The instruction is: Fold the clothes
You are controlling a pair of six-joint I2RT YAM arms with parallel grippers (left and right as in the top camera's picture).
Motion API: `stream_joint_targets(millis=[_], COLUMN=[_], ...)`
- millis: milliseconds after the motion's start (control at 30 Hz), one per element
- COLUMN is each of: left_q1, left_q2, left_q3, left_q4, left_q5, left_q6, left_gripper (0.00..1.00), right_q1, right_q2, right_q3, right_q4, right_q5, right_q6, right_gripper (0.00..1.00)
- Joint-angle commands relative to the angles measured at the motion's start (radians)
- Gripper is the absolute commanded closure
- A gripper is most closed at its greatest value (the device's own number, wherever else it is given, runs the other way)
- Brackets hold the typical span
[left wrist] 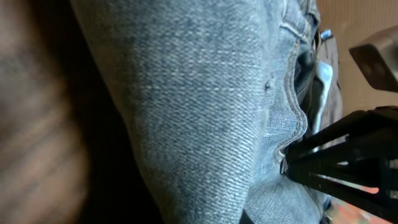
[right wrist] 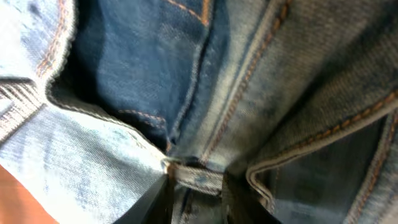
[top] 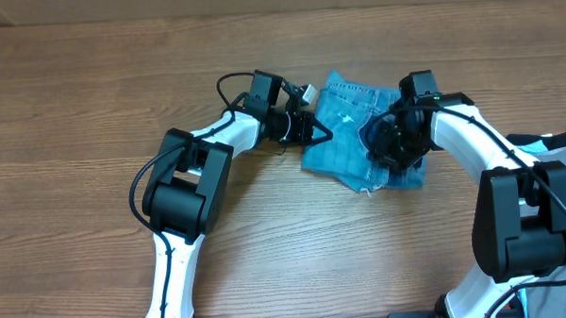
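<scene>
The light blue denim jeans (top: 352,119) lie in a bunched, partly folded heap right of the table's middle. My left gripper (top: 318,133) is at the heap's left edge. Denim fills the left wrist view (left wrist: 205,106), running right up to the lens and hiding the fingers, so it appears shut on a fold. My right gripper (top: 396,144) is pressed onto the heap's right side. In the right wrist view its two dark fingers (right wrist: 198,196) close on a seamed strip of denim (right wrist: 199,177) near an orange-stitched seam.
A pale cyan and black garment (top: 547,142) lies at the right edge behind my right arm. My right arm's dark gripper body (left wrist: 348,155) shows close by in the left wrist view. Wooden tabletop (top: 92,109) surrounds the heap.
</scene>
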Motion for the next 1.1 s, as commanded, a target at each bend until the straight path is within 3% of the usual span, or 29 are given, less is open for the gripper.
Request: stream_joint_targets(millis=[0, 133, 267, 467, 700, 833, 933, 1000, 1067], left_q1=[0.093, 0.337, 0.608, 0.933, 1.117, 1.167, 1.168, 1.166, 1.167], left_q2=[-0.035, -0.187, -0.268, -0.216, -0.093, -0.08, -0.082, -0.099, -0.142], left_q3=[0.043, 0.133, 0.157, 0.154, 0.148, 0.105, 0.095, 0.095, 0.095], left_q4=[-0.171, -0.392, -0.431, -0.46, -0.606, -0.584, -0.645, -0.728, -0.819], left_q5=[-0.006, -0.098, -0.124, -0.191, -0.36, -0.368, -0.349, -0.402, -0.55], left_q6=[0.088, 0.105, 0.037, -0.034, -0.08, -0.138, -0.109, 0.007, 0.075], left_gripper=[0.96, 0.96, 0.96, 0.96, 0.96, 0.96, 0.57, 0.5, 0.5], right_q1=[0.008, 0.008, 0.008, 0.008, 0.008, 0.008, 0.008, 0.008, 0.008], right_q2=[-0.08, -0.254, -0.378, -0.453, -0.453, -0.453, -0.453, -0.453, -0.453], right_q3=[0.057, 0.115, 0.116, 0.116, 0.116, 0.116, 0.116, 0.116, 0.116], right_q4=[-0.106, -0.229, -0.262, -0.25, -0.216, -0.214, -0.212, -0.211, -0.211], right_q5=[0.002, -0.002, -0.002, -0.002, -0.002, -0.002, -0.002, -0.002, -0.005], right_q6=[-0.053, -0.071, -0.071, -0.07, -0.07, -0.07, -0.07, -0.056, -0.043], right_gripper=[0.71, 0.71, 0.71, 0.71, 0.71, 0.71, 0.71, 0.71, 0.7])
